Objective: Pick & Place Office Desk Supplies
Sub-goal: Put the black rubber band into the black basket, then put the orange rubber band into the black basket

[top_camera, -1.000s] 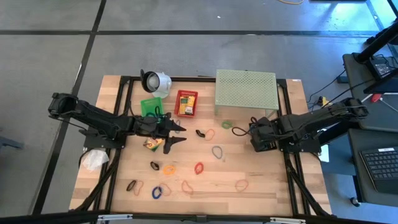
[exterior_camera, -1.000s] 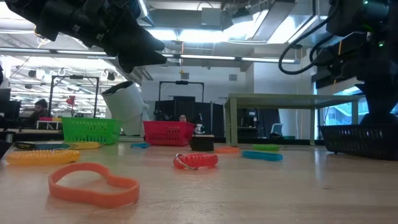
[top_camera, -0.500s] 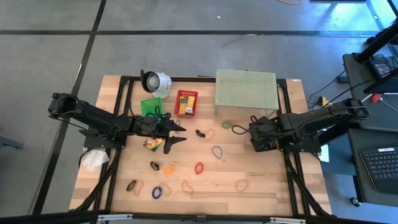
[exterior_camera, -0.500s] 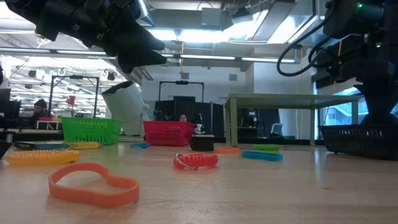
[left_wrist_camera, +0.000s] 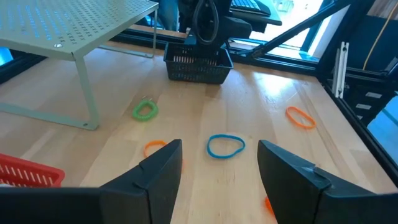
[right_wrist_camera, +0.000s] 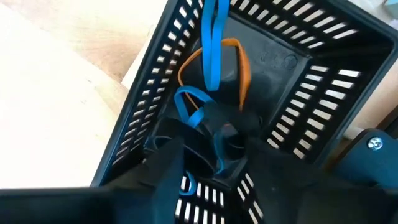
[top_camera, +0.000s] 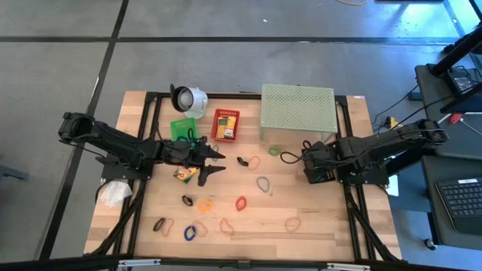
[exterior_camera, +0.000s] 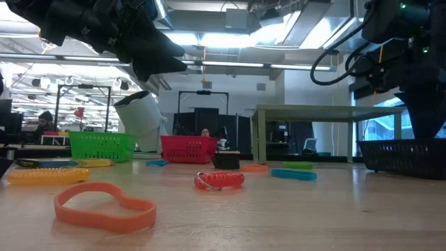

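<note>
Several rubber bands lie flat on the wooden table: blue point(left_wrist_camera: 225, 145), green point(left_wrist_camera: 145, 111), orange point(left_wrist_camera: 300, 117), red point(top_camera: 241, 202). A yellow-and-green crayon box point(top_camera: 183, 174) lies beside my left gripper point(top_camera: 221, 163), which hovers open and nearly level above the table's middle left. My right gripper point(right_wrist_camera: 214, 186) points down into the black basket point(top_camera: 320, 164) at the right, fingers apart. Blue bands point(right_wrist_camera: 211, 50) and an orange band point(right_wrist_camera: 239, 59) lie inside the basket, under and beyond the fingers.
The pale green perforated shelf point(top_camera: 297, 111) stands at the far right. A red basket point(top_camera: 225, 124) with a crayon box, a green basket point(top_camera: 182, 128) and a white round object point(top_camera: 188, 98) stand at the far middle. A crumpled white thing point(top_camera: 114, 193) lies at the left edge.
My right gripper has opened over the black basket while staying in place; the low view shows its fingers spread wider than before. My left arm has kept still, and nothing on the table has shifted.
</note>
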Tool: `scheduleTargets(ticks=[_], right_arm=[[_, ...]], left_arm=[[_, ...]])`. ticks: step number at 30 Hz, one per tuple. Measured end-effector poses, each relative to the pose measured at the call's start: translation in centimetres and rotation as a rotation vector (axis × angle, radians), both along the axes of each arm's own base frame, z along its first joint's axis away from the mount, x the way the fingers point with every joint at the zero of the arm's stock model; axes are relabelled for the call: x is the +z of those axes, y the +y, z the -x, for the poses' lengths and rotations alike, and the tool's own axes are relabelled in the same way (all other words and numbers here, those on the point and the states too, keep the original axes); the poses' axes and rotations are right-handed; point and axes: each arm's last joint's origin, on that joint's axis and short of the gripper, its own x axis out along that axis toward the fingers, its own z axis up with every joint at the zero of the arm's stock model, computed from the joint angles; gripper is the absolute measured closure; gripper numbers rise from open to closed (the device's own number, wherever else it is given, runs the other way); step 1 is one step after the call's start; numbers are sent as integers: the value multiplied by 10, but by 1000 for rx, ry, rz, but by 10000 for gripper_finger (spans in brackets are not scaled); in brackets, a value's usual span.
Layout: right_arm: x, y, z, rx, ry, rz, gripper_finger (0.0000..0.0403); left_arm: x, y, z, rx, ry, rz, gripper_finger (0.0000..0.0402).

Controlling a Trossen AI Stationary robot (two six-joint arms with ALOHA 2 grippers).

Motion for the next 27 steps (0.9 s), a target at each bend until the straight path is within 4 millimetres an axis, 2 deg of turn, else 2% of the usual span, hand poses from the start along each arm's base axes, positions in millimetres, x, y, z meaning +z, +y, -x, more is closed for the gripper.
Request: scheduleTargets(ticks=[4,11,22,27], right_arm=[[0,0,0,16,-3,-2,190],[5,3,-13,149,-114,-21,195],[69,34,-40,422,-411,-130,229],[72,52,-48,484,-391,-163,235]], left_arm=[[0,0,0,-2,0,-6,199],[0,0,0,-6,1,-25,199],[0,0,0,-9,1,-33,199],[0,0,0,-9,1,-33,199]])
